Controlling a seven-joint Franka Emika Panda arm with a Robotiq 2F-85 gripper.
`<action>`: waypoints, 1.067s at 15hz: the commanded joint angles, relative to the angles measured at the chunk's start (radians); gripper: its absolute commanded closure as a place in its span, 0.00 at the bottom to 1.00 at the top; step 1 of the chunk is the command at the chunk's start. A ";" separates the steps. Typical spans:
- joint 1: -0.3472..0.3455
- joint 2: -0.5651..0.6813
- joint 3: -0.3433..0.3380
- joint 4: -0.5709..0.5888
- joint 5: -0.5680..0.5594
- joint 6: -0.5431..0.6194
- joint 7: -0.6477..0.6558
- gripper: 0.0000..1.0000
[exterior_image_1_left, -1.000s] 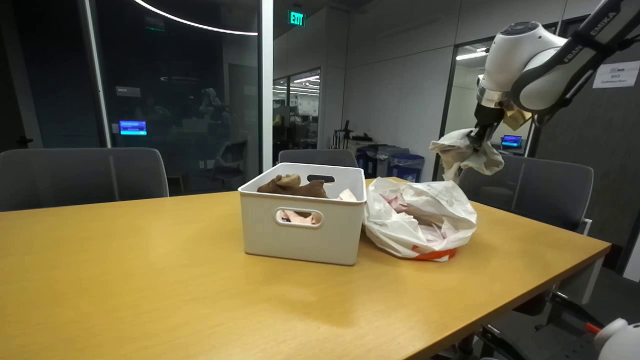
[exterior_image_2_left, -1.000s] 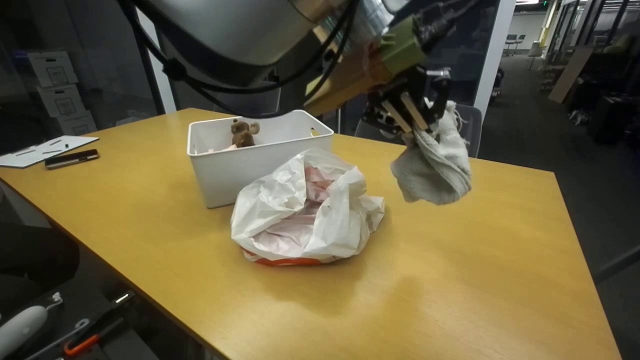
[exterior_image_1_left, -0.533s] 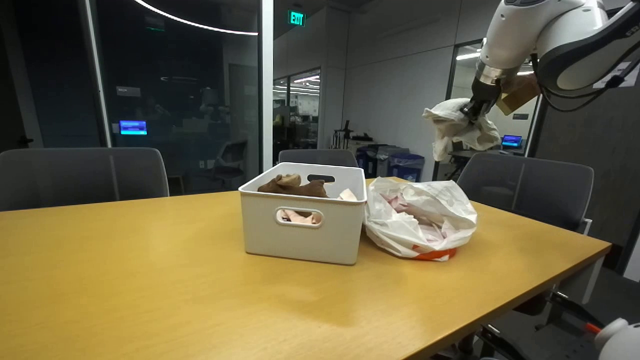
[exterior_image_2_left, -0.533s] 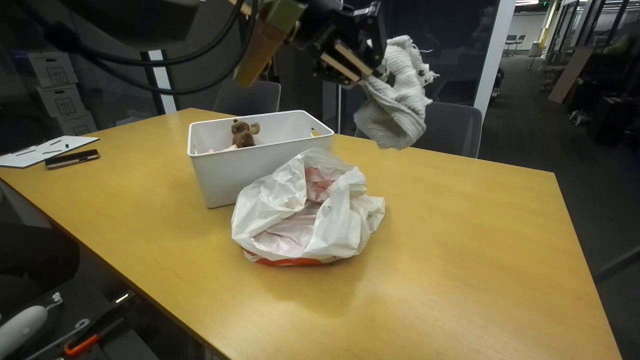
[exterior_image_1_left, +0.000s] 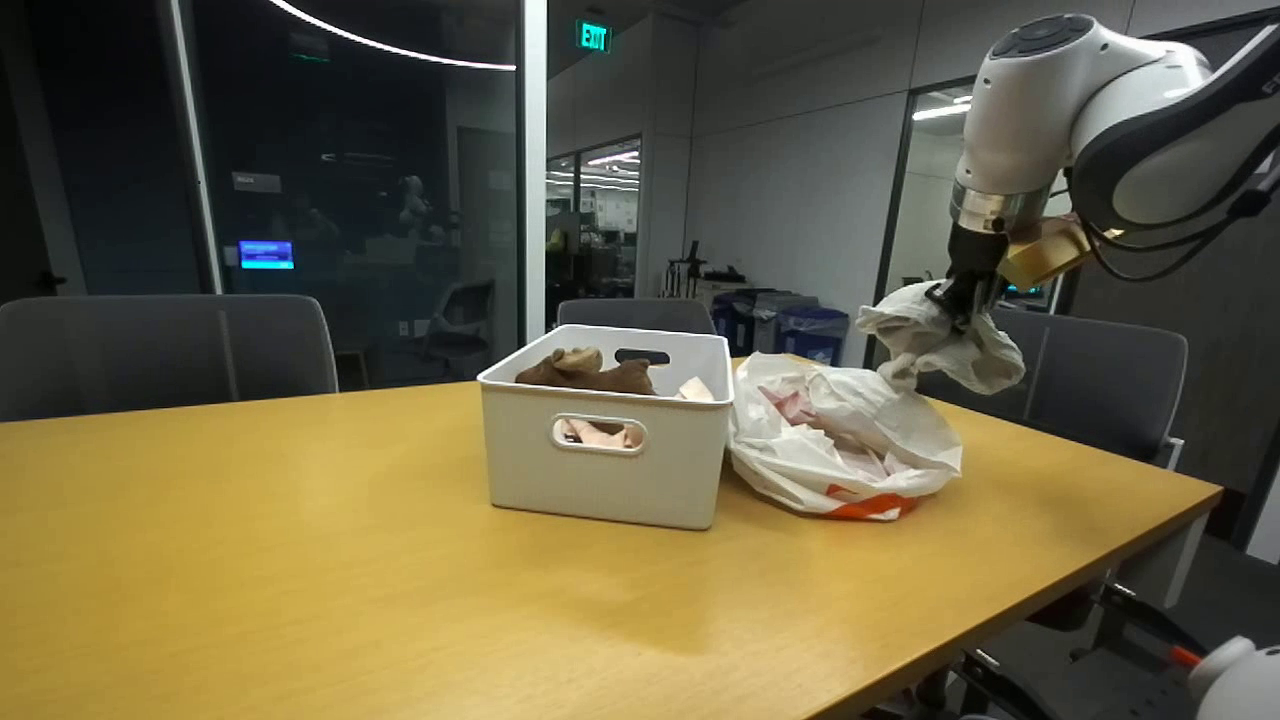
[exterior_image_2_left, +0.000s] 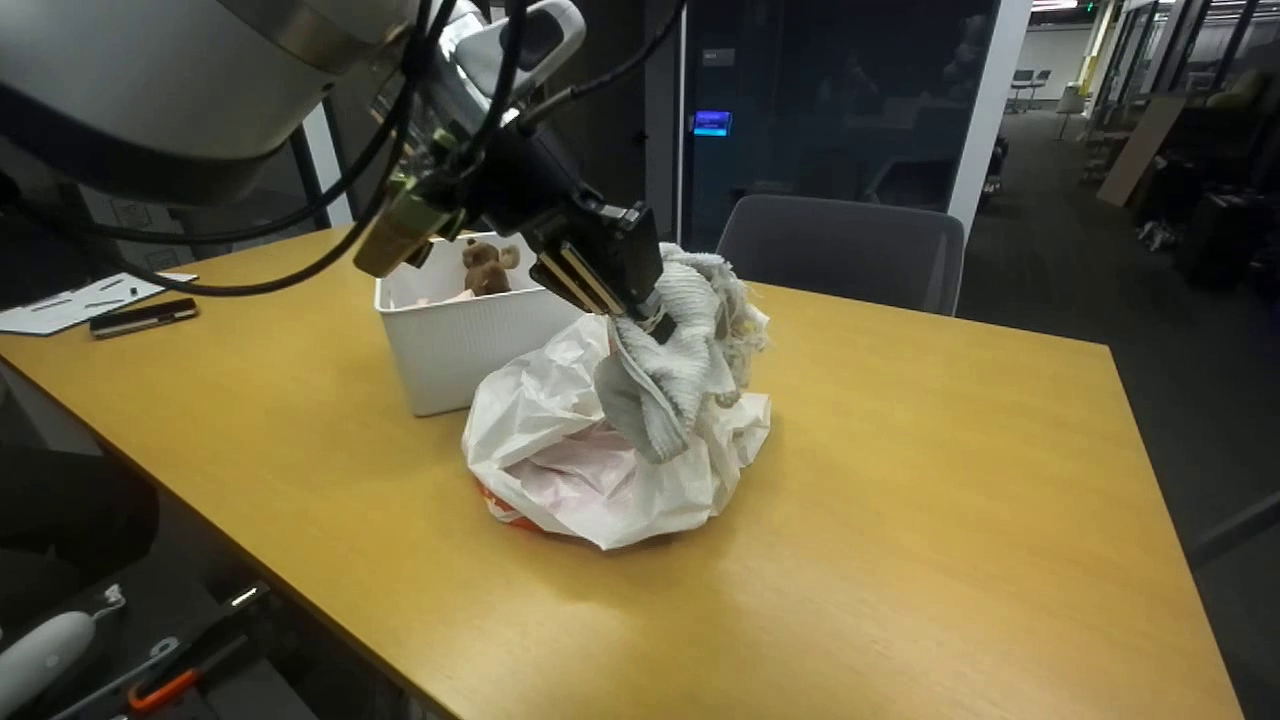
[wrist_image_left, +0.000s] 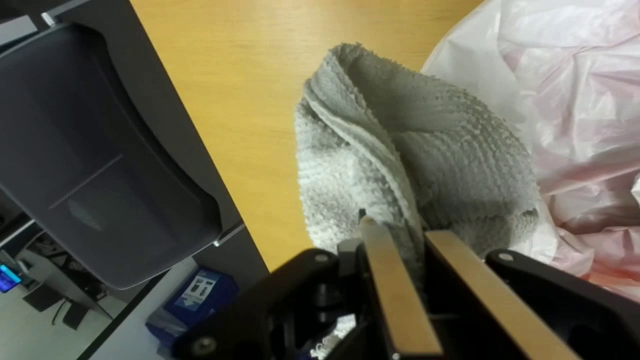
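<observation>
My gripper (wrist_image_left: 404, 229) is shut on a grey-white terry cloth (wrist_image_left: 345, 170), whose folds run between the two tan-faced fingers (wrist_image_left: 400, 295). In both exterior views the cloth (exterior_image_2_left: 655, 400) hangs crumpled from the gripper (exterior_image_1_left: 962, 305), its lower end over the side of a white plastic bag (exterior_image_2_left: 540, 395). It seems to touch the bag there. The bag (exterior_image_1_left: 845, 450) slumps open on the table, pinkish inside, with red print near its base. Beside it stands a white box (exterior_image_1_left: 600, 490) holding a brown plush toy (exterior_image_2_left: 487, 268) and pale pink pieces.
The wooden table (exterior_image_1_left: 330, 560) carries the box and bag. Grey chairs (exterior_image_2_left: 850, 255) stand along its edge, and one chair (wrist_image_left: 100, 165) is close in the wrist view. A white sheet (exterior_image_2_left: 70, 300) and a dark flat object (exterior_image_2_left: 143, 317) lie at the far left.
The gripper rose with the cloth, then came down, and has crossed to the bag. The bag's near rim is pushed out and its shape has shifted slightly. The box has not moved.
</observation>
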 joint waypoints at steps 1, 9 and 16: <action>-0.025 -0.040 0.051 -0.013 0.031 0.033 -0.011 0.97; 0.021 -0.110 0.075 -0.047 -0.030 0.117 0.021 0.97; 0.040 -0.088 0.033 -0.046 -0.092 0.284 -0.018 0.97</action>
